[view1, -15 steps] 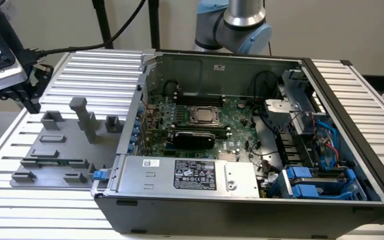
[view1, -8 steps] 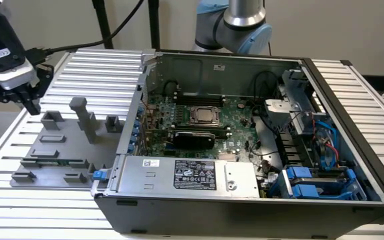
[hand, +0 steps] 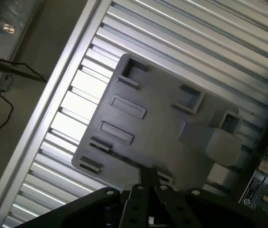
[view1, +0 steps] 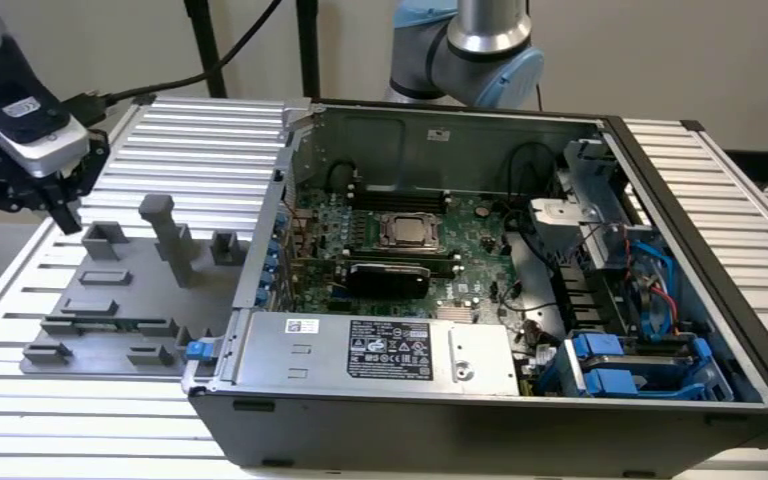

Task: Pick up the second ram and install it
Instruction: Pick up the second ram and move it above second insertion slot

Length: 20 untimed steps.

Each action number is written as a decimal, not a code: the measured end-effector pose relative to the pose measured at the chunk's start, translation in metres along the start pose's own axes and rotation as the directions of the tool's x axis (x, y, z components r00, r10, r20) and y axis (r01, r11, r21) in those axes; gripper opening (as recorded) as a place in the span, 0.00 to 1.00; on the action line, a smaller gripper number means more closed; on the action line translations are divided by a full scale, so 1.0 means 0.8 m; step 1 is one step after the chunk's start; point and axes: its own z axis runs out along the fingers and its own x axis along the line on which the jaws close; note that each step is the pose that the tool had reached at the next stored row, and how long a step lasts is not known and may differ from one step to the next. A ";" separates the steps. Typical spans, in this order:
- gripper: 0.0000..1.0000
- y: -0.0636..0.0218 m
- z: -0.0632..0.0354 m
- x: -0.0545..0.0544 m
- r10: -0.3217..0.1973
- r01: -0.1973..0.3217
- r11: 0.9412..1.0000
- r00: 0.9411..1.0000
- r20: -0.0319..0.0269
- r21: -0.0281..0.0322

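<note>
Claw (view1: pixel 64 222) hovers over grey tray (view1: pixel 131 290), pressed together, empty. Second ram (view1: pixel 107 323) lies in tray's long slot, on side away from claw. Wrist view shows joined fingertips (hand: pixel 148 179) above tray. Exterior view shows open computer case (view1: pixel 491 400) beside tray.

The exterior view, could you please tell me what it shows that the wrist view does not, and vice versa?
The exterior view adds the case's interior: the motherboard, CPU socket and blue drive bays, plus an arm joint behind the case. The wrist view adds cables lying beyond the table's edge. Both share the grey fixture tray, the slatted table and the pincer near the tray.
</note>
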 end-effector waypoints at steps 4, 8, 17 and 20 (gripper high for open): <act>0.00 0.000 0.003 0.000 -0.071 0.071 0.997 0.997 -0.003 -0.001; 0.00 0.000 0.006 0.000 -0.145 0.145 0.989 0.989 -0.006 -0.002; 0.00 -0.001 0.014 0.000 -0.303 0.303 0.953 0.953 -0.013 -0.006; 0.00 -0.001 0.016 0.000 -0.356 0.356 0.935 0.934 -0.016 -0.007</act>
